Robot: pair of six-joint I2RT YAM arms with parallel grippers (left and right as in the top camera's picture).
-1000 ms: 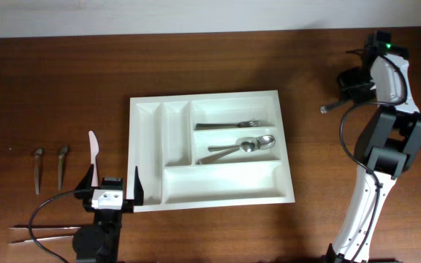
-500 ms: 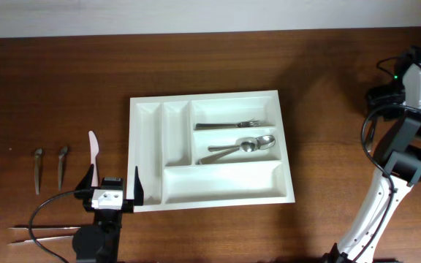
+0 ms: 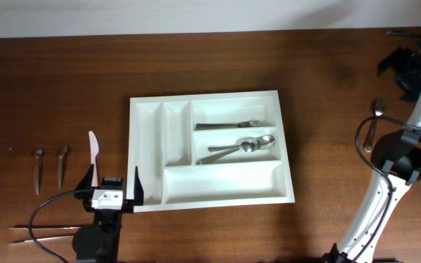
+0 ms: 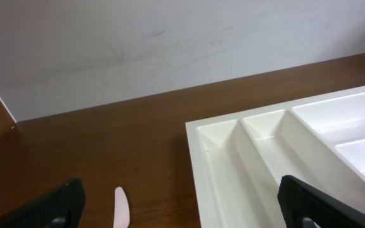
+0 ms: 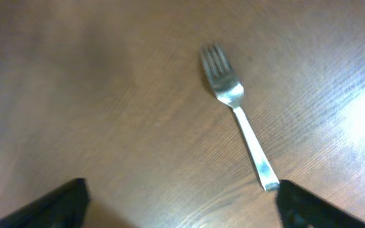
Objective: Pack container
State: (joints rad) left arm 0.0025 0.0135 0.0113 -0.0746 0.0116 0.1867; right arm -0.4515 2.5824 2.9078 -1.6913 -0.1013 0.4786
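The container [image 3: 287,169], a large white cutlery tray, sits mid-table with a fork [image 3: 229,125] and spoons [image 3: 241,146] in its right compartments. In the left wrist view its left corner [image 4: 258,164] shows. My left gripper [image 3: 113,183] [image 4: 182,209] stands open at the container's front-left corner, nothing between its fingers. A second fork [image 3: 375,124] [image 5: 238,111] lies flat on the table at the far right. My right gripper [image 3: 403,64] [image 5: 182,209] hovers open above that fork, and the handle end lies close to its right finger [image 5: 315,206].
A pale pink knife [image 3: 93,146] [image 4: 121,208] lies left of the container, just ahead of my left gripper. Two small spoons [image 3: 38,169] [image 3: 61,164] rest further left. Long metal tongs [image 3: 42,234] lie at the front-left edge.
The right arm swung out to the far right of the table and its gripper went from shut to open. A fork now lies on the wood below it. The left arm stayed still.
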